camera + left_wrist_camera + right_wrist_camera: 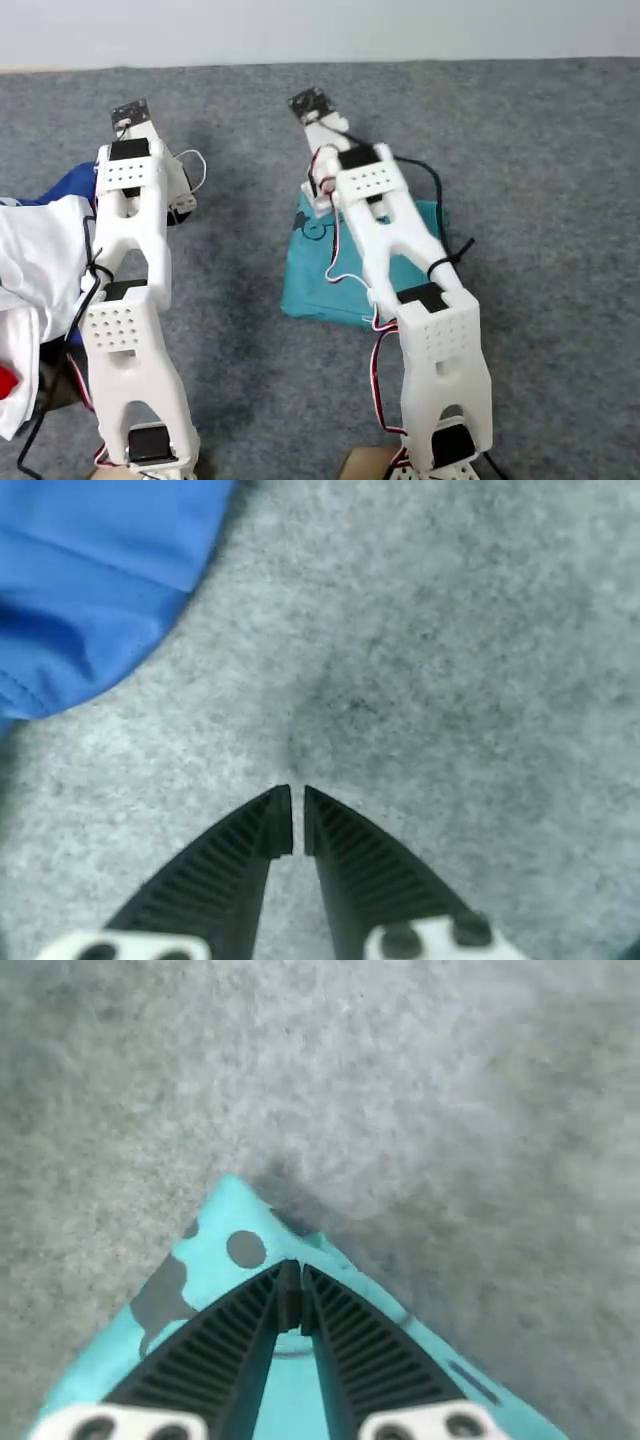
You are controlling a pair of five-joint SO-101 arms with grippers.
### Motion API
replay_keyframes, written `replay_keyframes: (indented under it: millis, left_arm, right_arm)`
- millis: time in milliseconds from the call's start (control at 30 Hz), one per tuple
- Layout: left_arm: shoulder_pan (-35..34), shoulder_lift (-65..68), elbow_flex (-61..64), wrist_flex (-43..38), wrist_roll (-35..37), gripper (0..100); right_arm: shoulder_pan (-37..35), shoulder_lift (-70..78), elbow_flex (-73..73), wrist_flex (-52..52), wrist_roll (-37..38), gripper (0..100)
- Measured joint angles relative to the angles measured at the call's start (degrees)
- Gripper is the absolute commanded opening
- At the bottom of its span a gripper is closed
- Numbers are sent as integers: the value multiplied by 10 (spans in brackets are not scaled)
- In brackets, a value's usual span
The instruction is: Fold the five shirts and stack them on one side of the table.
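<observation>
**Shirts: teal one folded mid-table, heap waiting at left edge**

Right tool [290, 1295] is sitting with its jaws together on a corner of the teal shirt [312, 285]; can't tell if fabric is pinched between them. That shirt is lying as a folded rectangle mid-table [540, 200], under the right arm. My read: it's working that corner, either tidying the fold or getting ready to drag the shirt to a stack side.

Left tool [297, 820] is hanging over bare table, jaws down to a thin slit, holding nothing, just beside the blue shirt [90, 580]. That one is lying heaped with a white shirt [40, 250] at the left edge, unfolded. Probably it's parking there to grab next. Most of the job is looking undone.
</observation>
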Motion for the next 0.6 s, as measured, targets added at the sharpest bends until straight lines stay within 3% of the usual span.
replay_keyframes:
  millis: [233, 467, 600]
  left_arm:
    - [6, 0, 0, -4, -1, 29]
    - [6, 0, 0, -4, -1, 29]
    - [6, 0, 0, -4, -1, 29]
  right_arm:
    - [33, -70, -45, 171, 0, 32]
    - [106, -84, -43, 333, -53, 288]
    - [142, -84, -5, 334, -98, 322]
